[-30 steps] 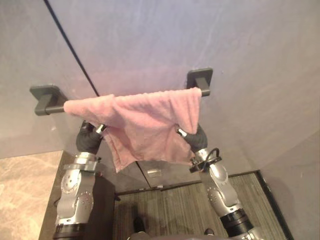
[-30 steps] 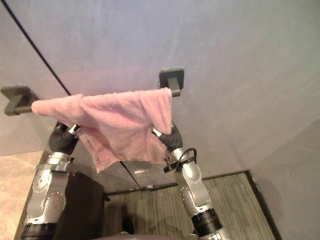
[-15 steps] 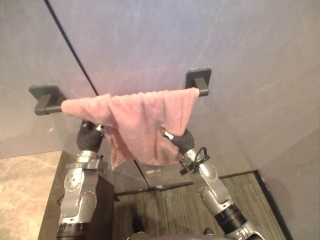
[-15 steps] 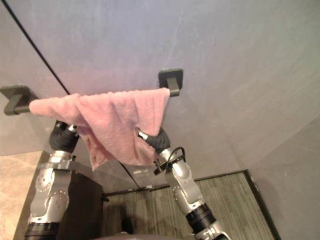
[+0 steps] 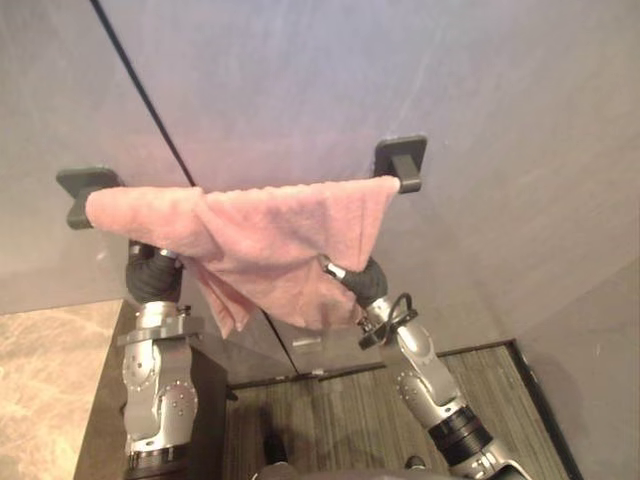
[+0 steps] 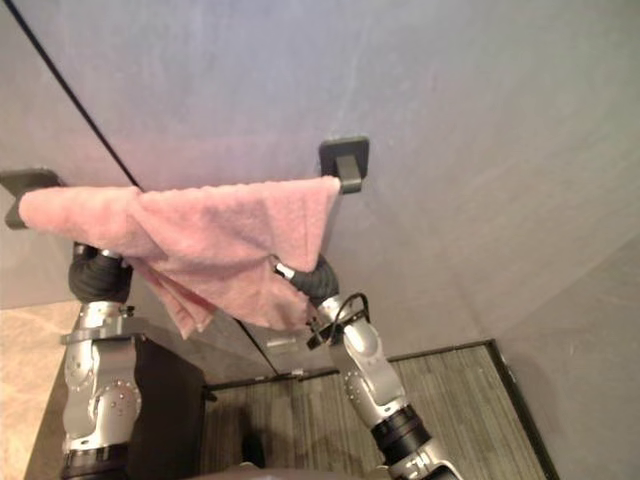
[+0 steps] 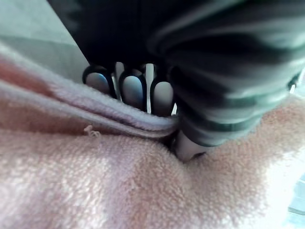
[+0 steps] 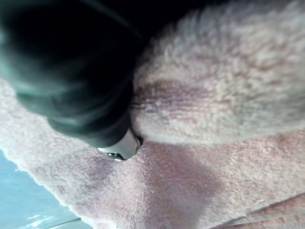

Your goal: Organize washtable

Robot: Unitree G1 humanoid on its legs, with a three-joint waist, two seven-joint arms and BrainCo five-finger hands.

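A pink towel [image 5: 270, 230] hangs over a dark wall bar between a left bracket [image 5: 82, 186] and a right bracket [image 5: 402, 160]. It covers nearly the whole bar and sags to a point in the middle. My left hand [image 5: 150, 272] reaches up under the towel's left end. In the left wrist view its dark-tipped fingers [image 7: 133, 88] curl over a folded hem of the towel [image 7: 95, 191], with the thumb pressed in from the other side. My right hand [image 5: 358, 282] is pushed into the lower right part of the cloth; the towel [image 8: 214, 95] wraps round the hand [image 8: 71, 71].
The bar is fixed to a smooth grey wall with a dark slanting seam [image 5: 150, 100]. Below stand a dark cabinet [image 5: 205, 400], a beige marble surface [image 5: 50, 380] at the lower left and striped flooring [image 5: 350, 410].
My left hand has moved left, drawing the towel's left end along the bar to the left bracket. My right hand shifted left under the cloth.
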